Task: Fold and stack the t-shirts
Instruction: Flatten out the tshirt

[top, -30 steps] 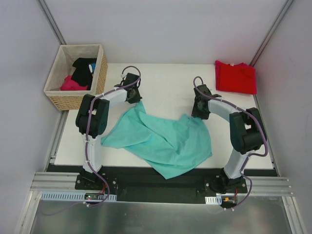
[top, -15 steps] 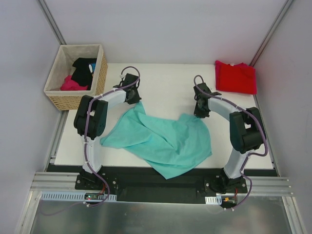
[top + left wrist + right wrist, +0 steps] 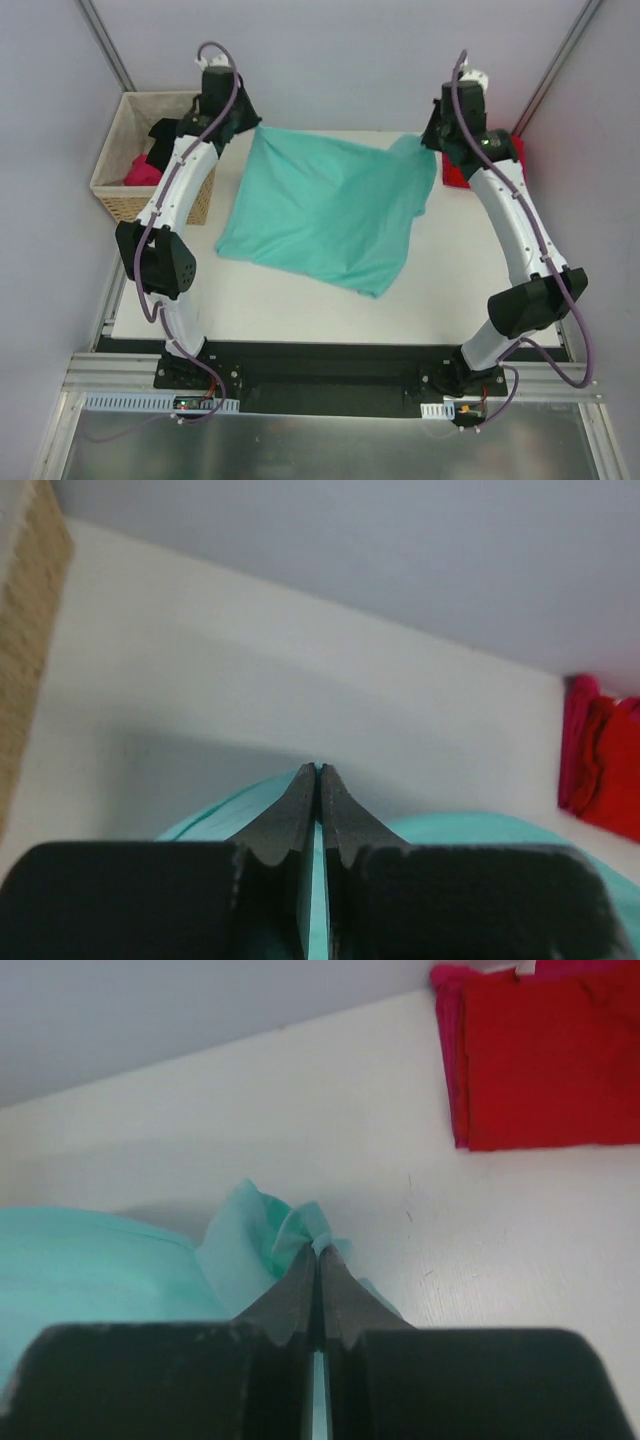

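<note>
left tool point(image 3: 317, 776), right tool point(image 3: 318, 1257) pinching teal t-shirt point(image 3: 325, 205), its long axis left-right

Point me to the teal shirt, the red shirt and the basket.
teal shirt point(image 3: 325, 210), top view, middle of the spread cloth.
red shirt point(image 3: 550, 1060), right wrist view, folded top face.
basket point(image 3: 115, 208), top view, wicker front wall.

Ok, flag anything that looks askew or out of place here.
The teal shirt is held crooked between the left gripper and right gripper: its right corner is bunched, its lower edge slants. The red shirt lies neatly folded.
</note>
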You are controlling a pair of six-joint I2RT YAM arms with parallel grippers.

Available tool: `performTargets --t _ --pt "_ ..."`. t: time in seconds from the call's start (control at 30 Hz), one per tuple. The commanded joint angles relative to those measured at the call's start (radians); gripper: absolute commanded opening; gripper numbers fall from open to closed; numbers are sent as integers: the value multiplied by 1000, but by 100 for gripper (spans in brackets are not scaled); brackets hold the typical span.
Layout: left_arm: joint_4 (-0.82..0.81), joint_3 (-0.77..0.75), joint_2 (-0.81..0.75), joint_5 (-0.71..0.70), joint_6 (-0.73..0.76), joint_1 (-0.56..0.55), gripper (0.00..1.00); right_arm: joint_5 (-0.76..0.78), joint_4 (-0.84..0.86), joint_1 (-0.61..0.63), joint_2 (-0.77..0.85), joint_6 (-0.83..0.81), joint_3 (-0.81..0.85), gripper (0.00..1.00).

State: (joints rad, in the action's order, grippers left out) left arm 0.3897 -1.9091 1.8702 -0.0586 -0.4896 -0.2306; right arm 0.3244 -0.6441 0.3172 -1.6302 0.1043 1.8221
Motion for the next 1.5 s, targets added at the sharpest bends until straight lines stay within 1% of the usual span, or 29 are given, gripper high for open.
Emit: performTargets --t 0.0,0.13,0.27,0.3,0.33,0.4,0.43,0.47,0.5,0.53,0.57,0.6,0.63,0.7,0.77,0.83,0.87,0.9,0.93,0.97,1.0,1.07,1.17,1.2,1.27,1.3,1.37,1.4,1.47 --pt "136 -198 3 20 29 74 1 -15 -112 -43 -28 -61 164 1" --pt "141 -184 -138 -3 42 96 1 -57 -14 -43 128 -72 97 1" --pt "141 -105 -293 32 23 94 1 -113 -55 -17 228 -83 125 1" --pt "138 -78 -331 49 16 94 1 -110 -63 24 260 -90 105 1" --pt "135 5 -420 92 8 93 1 -99 -57 54 307 -97 70 1" --pt "98 135 -527 121 -21 74 1 -59 -34 150 481 -72 -137 1" --pt "84 298 -645 123 -30 62 1 -58 7 181 544 -17 -226 1" --pt "74 385 -705 112 -49 53 1 -56 23 204 602 17 -424 1" --pt "61 560 -767 103 -61 41 1 -68 40 241 725 41 -511 1" --pt "43 644 -881 103 -69 27 2 -65 37 259 771 73 -597 1" --pt "40 723 -935 100 -87 21 1 -52 14 279 817 92 -707 1" --pt "40 860 -986 103 -95 17 1 -21 -21 321 872 104 -757 1" --pt "41 924 -1081 108 -107 11 1 -13 -70 342 907 107 -799 1" --pt "41 1093 -1170 128 -135 -1 1 33 -127 397 961 146 -900 1" --pt "55 1186 -1275 128 -154 -18 2 53 -193 419 1053 185 -958 1" --pt "67 1307 -1359 132 -170 -24 6 53 -247 430 1137 192 -1029 1" --pt "92 1340 -1384 131 -197 -24 21 42 -264 430 1165 195 -1044 12" --pt "104 1390 -1425 137 -207 -24 33 39 -282 440 1187 224 -1057 28" --pt "119 1406 -1442 134 -219 -26 52 25 -275 453 1229 218 -1063 62" --pt "147 1415 -1454 129 -227 -26 98 25 -279 459 1240 231 -1052 82" --pt "159 1406 -1462 125 -222 -26 99 66 -295 461 1242 257 -1029 96" --pt "173 1366 -1444 100 -204 -26 99 85 -287 461 1198 227 -940 97" --pt "183 1210 -1349 69 -170 -26 99 140 -240 461 1063 138 -812 97" --pt "179 1111 -1274 63 -158 -26 99 180 -211 461 1025 120 -778 97" --pt "170 1005 -1179 31 -111 -26 99 217 -165 461 936 46 -683 97" --pt "166 890 -1069 37 -92 -26 99 260 -117 461 849 26 -649 97" --pt "156 782 -953 42 -57 -24 99 291 -76 451 738 -18 -554 97" --pt "147 697 -845 40 -49 -24 99 286 -43 439 627 -26 -523 97" --pt "112 629 -739 19 -37 -23 99 234 -20 366 526 -12 -465 97"
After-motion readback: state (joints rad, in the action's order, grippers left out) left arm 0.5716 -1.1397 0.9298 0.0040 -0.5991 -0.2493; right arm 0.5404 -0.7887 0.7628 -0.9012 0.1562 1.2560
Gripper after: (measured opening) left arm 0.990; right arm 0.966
